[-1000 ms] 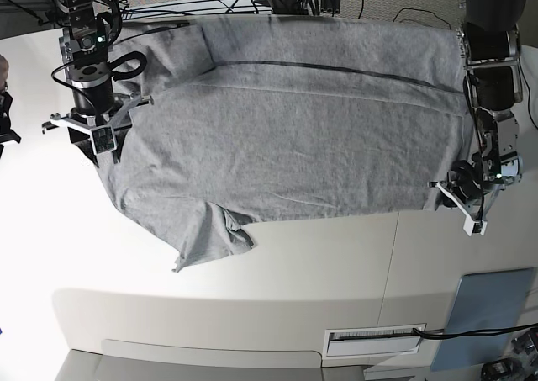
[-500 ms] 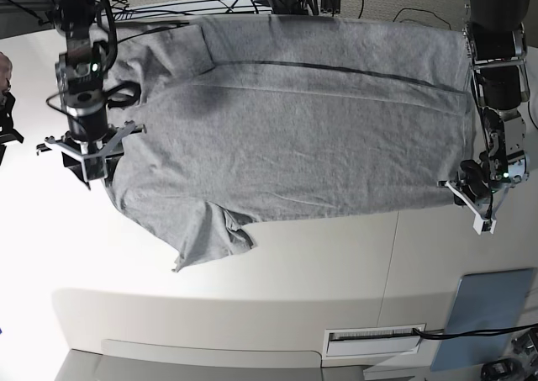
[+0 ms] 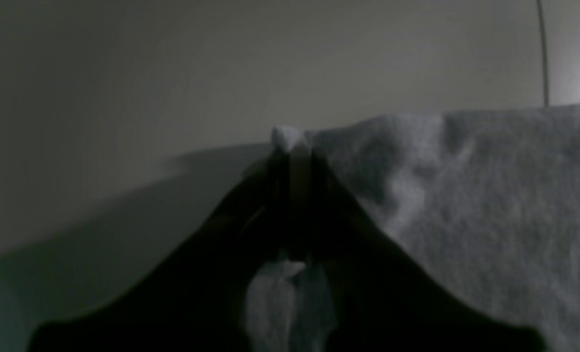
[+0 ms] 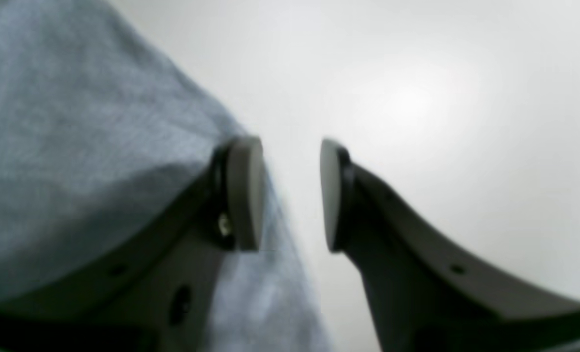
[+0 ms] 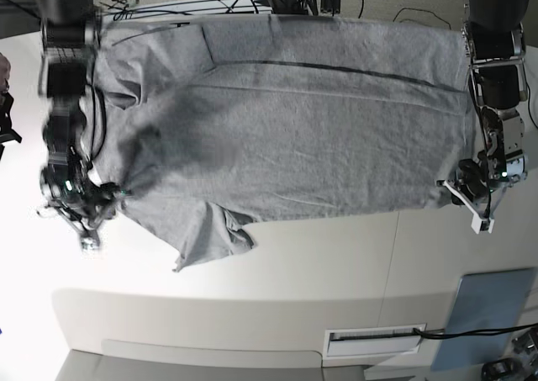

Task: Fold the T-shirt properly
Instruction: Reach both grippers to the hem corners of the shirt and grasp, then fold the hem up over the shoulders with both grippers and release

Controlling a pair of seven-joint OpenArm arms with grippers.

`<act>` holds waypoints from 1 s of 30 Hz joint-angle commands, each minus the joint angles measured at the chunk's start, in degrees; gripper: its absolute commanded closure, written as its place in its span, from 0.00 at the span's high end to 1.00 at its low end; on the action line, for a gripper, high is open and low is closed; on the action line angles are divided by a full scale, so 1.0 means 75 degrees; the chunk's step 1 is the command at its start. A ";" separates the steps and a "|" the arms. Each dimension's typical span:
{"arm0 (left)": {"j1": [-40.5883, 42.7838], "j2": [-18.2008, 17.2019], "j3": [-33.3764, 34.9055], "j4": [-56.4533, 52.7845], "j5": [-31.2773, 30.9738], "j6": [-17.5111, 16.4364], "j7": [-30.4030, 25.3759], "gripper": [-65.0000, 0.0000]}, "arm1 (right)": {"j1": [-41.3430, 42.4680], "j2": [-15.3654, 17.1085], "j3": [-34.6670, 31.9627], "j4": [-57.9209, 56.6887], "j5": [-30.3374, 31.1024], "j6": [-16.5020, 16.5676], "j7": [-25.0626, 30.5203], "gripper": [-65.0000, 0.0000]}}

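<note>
The heather-grey T-shirt (image 5: 294, 120) lies spread flat on the white table, plain side up, with one sleeve (image 5: 210, 238) hanging toward the front. At the shirt's right hem corner, my left gripper (image 5: 471, 203) is shut on the cloth. The left wrist view shows the dark jaws pressed together on the left gripper (image 3: 292, 154), with a tuft of T-shirt (image 3: 466, 205) poking out past the tips. My right gripper (image 5: 82, 217) is blurred at the shirt's left edge. In the right wrist view the right gripper (image 4: 290, 193) is open with only bare table between its pads, the T-shirt (image 4: 75, 146) edge beside its left pad.
A pale blue-grey flat panel (image 5: 492, 309) lies at the front right corner. A white slotted plate (image 5: 374, 341) sits on the front ledge, and cables (image 5: 210, 7) run behind the shirt. A table seam (image 5: 391, 263) runs forward from the hem.
My right arm has moved from the shirt's far left shoulder area toward the front along the left edge. The left gripper has stayed at the hem corner, still shut on cloth.
</note>
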 commanded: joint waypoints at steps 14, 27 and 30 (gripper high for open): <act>-0.0181 -0.0152 -0.0029 0.0114 -0.0023 -0.0003 0.0181 0.00 | 0.2579 -0.1160 0.0026 -0.4141 -0.1789 0.1105 0.1947 0.44; -0.0181 -0.0152 -0.0029 0.0114 -0.0026 -0.0003 0.0175 0.00 | 0.2573 -0.1268 0.0026 -0.4555 -0.2605 0.0851 0.1632 0.00; -0.0184 -0.0157 -0.0029 0.0125 -0.0026 -0.0003 0.0149 0.00 | 0.2576 -0.1259 0.0026 -0.4468 -0.2547 0.0504 0.1778 0.00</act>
